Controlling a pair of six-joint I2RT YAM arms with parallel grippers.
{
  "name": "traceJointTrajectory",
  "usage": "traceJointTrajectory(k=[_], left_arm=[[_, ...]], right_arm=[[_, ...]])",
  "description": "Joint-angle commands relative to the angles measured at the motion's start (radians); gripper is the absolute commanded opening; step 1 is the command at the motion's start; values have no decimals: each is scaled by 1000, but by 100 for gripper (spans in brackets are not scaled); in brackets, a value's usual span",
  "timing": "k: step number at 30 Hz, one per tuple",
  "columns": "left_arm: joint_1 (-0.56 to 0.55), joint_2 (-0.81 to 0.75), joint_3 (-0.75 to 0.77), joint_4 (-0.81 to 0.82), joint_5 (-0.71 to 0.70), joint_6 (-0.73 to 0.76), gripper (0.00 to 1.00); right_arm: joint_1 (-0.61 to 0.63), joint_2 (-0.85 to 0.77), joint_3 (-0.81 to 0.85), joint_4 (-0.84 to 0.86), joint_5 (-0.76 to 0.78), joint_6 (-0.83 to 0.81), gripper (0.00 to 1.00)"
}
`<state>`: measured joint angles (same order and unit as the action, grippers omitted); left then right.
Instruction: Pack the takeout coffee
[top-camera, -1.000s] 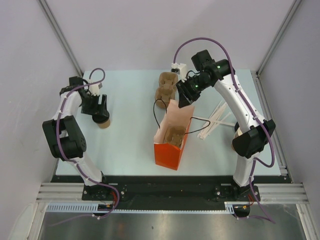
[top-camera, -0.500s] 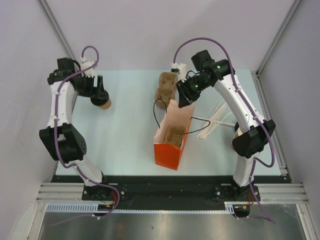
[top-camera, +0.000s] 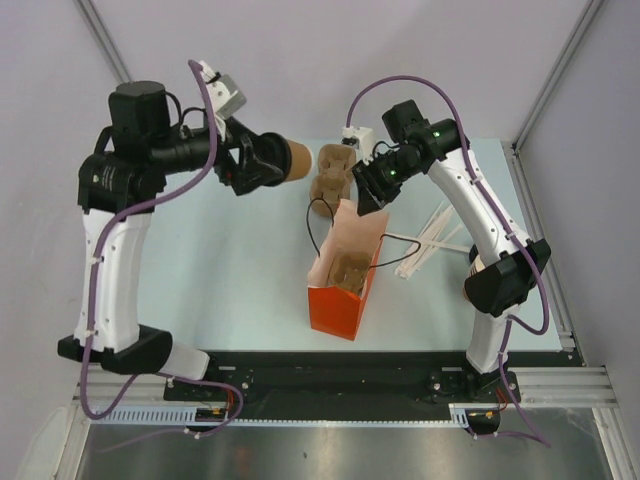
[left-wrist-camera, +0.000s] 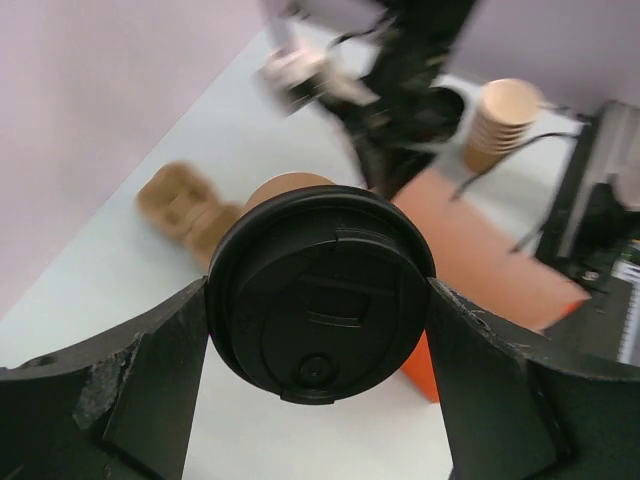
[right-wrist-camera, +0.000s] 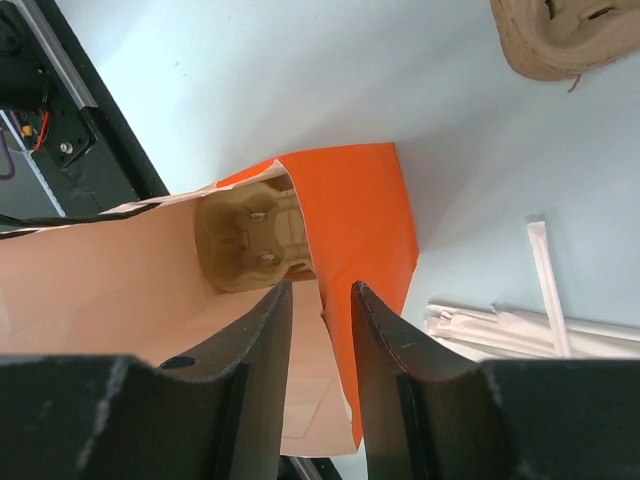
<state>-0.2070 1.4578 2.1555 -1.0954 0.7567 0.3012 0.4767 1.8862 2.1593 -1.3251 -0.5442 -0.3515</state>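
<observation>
Half done: left gripper (left-wrist-camera: 320, 310) clamped takeout coffee (left-wrist-camera: 318, 285) at 11 o'clock of orange bag (top-camera: 338, 302); right gripper (right-wrist-camera: 320, 300) straddled its rim; insertion remained.

no readable text, labels or numbers

We see a pale table (top-camera: 250, 270) w/ an orange bag (top-camera: 338, 305); pulp carriers (top-camera: 330, 175) behind it, straws (top-camera: 437, 232) & cup stack (left-wrist-camera: 500, 122) to its right.

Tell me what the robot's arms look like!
The left arm and right arm are white tubes joined by chunky black joints. A purple cable loops along each. Small green lights glow near the right arm's wrist. The jaws are black, the left ones scuffed at the edges.
</observation>
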Motion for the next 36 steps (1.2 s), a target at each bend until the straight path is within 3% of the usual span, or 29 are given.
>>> traceJointTrajectory(k=[1,4,6,7,8,9,15,28,36], left_arm=[[-179,-27,10,65,32,-91,10],[-319,-20,-2,60,-2,-114,9],[-418,-28,-35,69,-36,-105,8],[-446,-30,-51,72,-55,-93,8],[-471,-30,-69,71,-78,-90,8],[-512,-30,-78,75,-92,-96,9],[-585,-13,-175,68,-164,-77,8],[-586,36,-350,35,-391,4,5],[-488,75,-319,8,-422,65,4]], right_arm=[[7,-26,4,17,15,2,34],[11,-22,2,18,12,3,30],[19,-19,1,18,9,8,22],[22,-21,2,20,9,11,17],[26,-22,2,23,9,16,3],[30,-27,5,27,13,25,0],[56,-33,17,40,24,48,0],[13,-38,-6,43,-17,109,0],[-13,-73,-47,33,-36,117,0]])
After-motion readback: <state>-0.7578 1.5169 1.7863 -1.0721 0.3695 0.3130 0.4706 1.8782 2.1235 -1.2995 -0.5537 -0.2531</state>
